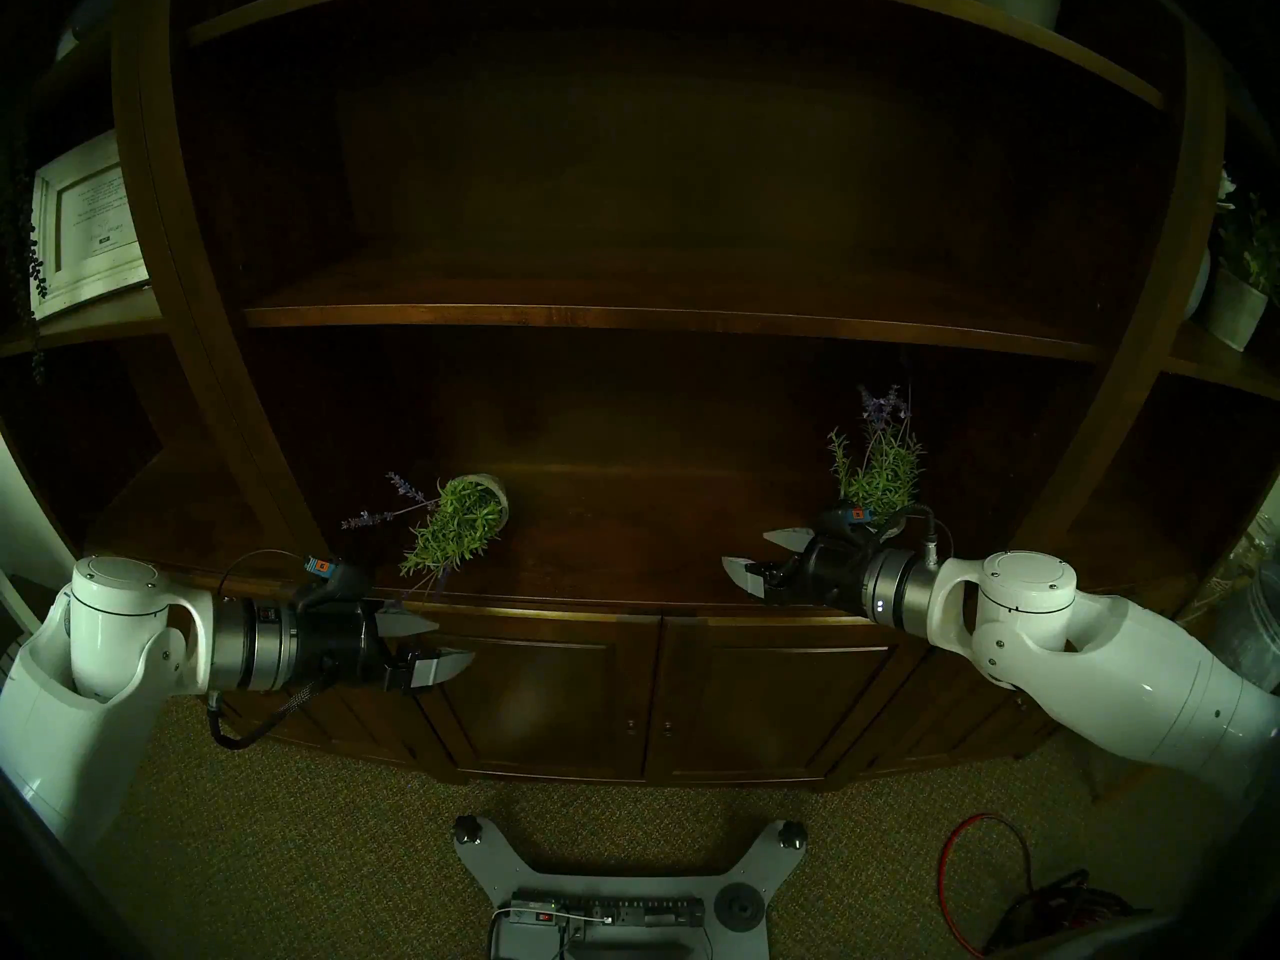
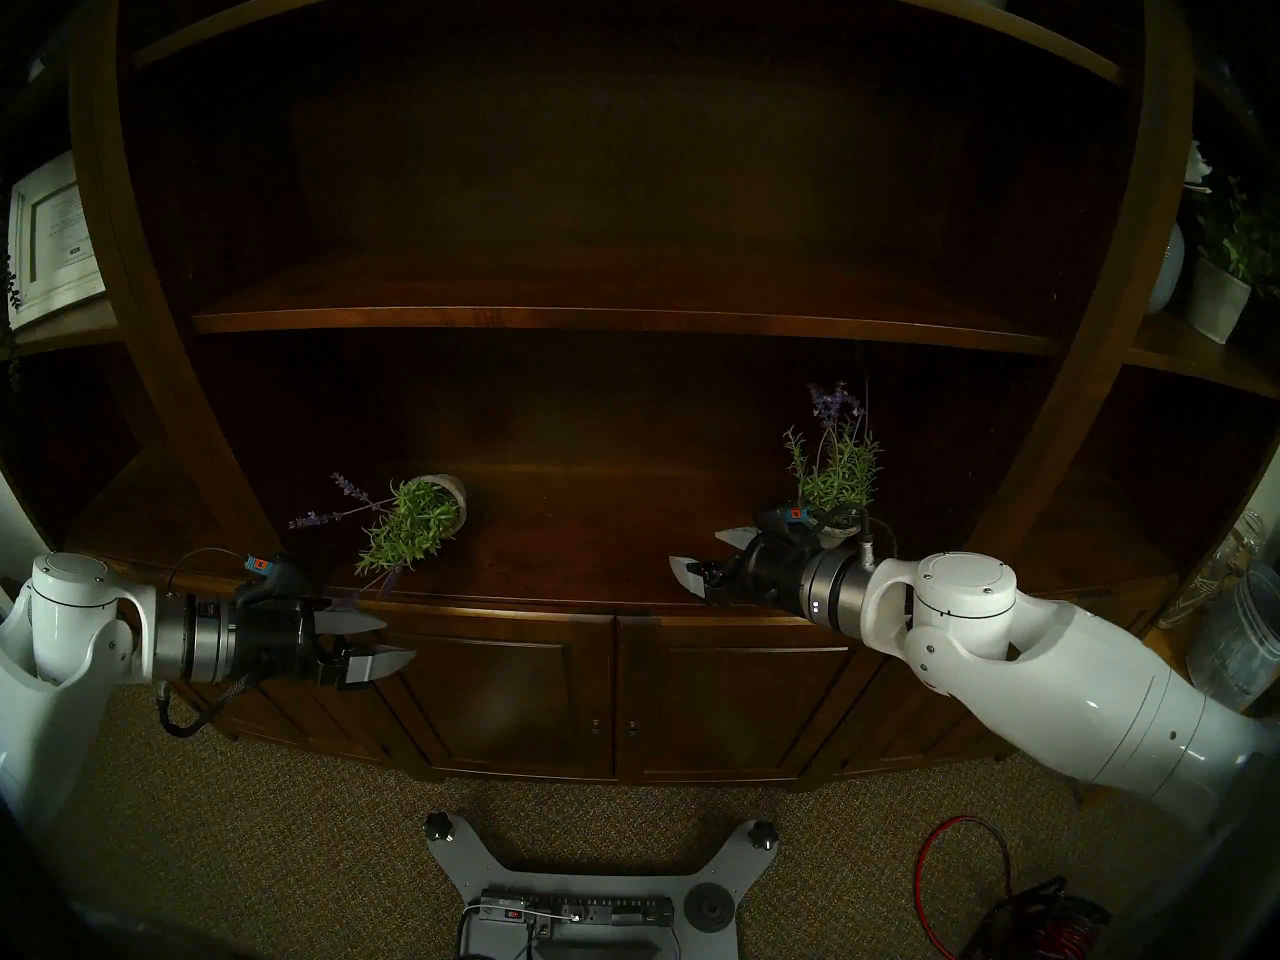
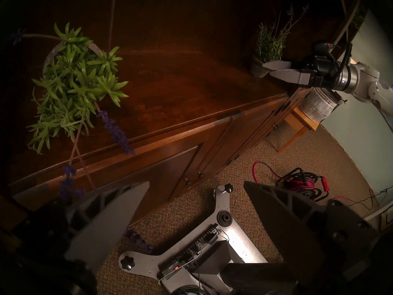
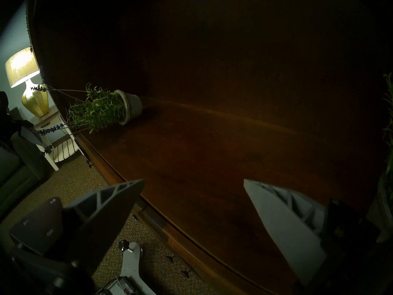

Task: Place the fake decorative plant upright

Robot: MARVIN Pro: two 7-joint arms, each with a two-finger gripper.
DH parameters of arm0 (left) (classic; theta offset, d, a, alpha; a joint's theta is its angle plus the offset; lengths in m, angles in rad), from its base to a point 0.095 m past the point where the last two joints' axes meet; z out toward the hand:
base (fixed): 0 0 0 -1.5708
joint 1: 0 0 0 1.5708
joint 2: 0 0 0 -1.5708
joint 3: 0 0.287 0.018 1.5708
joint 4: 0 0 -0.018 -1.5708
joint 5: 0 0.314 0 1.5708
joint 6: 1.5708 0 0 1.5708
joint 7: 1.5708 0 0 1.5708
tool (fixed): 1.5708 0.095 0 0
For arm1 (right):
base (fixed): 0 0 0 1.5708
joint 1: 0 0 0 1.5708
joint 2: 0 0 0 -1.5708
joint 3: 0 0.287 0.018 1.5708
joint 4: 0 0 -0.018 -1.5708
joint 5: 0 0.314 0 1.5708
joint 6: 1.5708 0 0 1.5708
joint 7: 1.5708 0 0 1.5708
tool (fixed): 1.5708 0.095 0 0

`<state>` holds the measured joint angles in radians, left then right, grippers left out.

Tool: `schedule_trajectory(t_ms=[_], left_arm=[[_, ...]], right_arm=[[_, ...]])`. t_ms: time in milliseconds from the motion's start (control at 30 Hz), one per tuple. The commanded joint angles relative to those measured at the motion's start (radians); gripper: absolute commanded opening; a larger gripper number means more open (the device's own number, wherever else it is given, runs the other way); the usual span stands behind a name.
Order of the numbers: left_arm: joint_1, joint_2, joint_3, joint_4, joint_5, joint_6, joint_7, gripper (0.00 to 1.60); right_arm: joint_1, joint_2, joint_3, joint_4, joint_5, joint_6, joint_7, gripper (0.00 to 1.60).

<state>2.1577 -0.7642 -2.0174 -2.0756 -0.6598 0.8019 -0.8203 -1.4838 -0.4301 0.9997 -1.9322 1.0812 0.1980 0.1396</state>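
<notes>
Green tipped plant (image 1: pixel 463 526) lies on the shelf (image 1: pixel 623 557); left hand (image 1: pixel 443 640) and right hand (image 1: pixel 751 553) gape empty

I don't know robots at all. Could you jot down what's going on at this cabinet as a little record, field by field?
Place: dark wooden cabinet top under shelves
Tipped plant: potted fake lavender on its side, foliage spilling toward the front edge
Upright plant: second potted lavender standing at the right
Left gripper: open, empty, in front of the cabinet below the tipped plant
Right gripper: open, empty, beside the upright plant
Task status: tipped plant not yet righted
</notes>
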Motion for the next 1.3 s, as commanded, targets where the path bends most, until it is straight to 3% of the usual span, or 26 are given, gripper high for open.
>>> schedule_trajectory(t_ms=[0, 200, 500, 733, 933, 1267], left_arm=[[0.054, 0.032, -0.049, -0.101, -0.005, 0.010, -0.062, 1.60], [0.070, 0.040, -0.089, -0.182, -0.004, 0.001, -0.100, 1.60], [0.095, 0.009, -0.191, -0.291, 0.046, 0.049, -0.030, 1.60], [0.052, 0.033, -0.190, -0.244, 0.068, 0.048, -0.004, 1.60], [-0.012, 0.040, -0.152, -0.176, 0.062, 0.036, 0.032, 1.60], [-0.017, 0.019, -0.159, -0.131, 0.078, -0.014, 0.067, 1.60]], right_arm=[[0.019, 0.001, 0.022, -0.012, 0.003, -0.015, 0.001, 1.60], [0.020, 0.001, 0.021, -0.012, 0.002, -0.013, 0.002, 1.60], [0.019, 0.001, 0.022, -0.012, 0.003, -0.016, 0.002, 1.60], [0.018, 0.002, 0.022, -0.013, 0.003, -0.017, 0.002, 1.60], [0.018, 0.002, 0.022, -0.012, 0.003, -0.017, 0.002, 1.60], [0.018, 0.002, 0.022, -0.013, 0.003, -0.017, 0.002, 1.60]])
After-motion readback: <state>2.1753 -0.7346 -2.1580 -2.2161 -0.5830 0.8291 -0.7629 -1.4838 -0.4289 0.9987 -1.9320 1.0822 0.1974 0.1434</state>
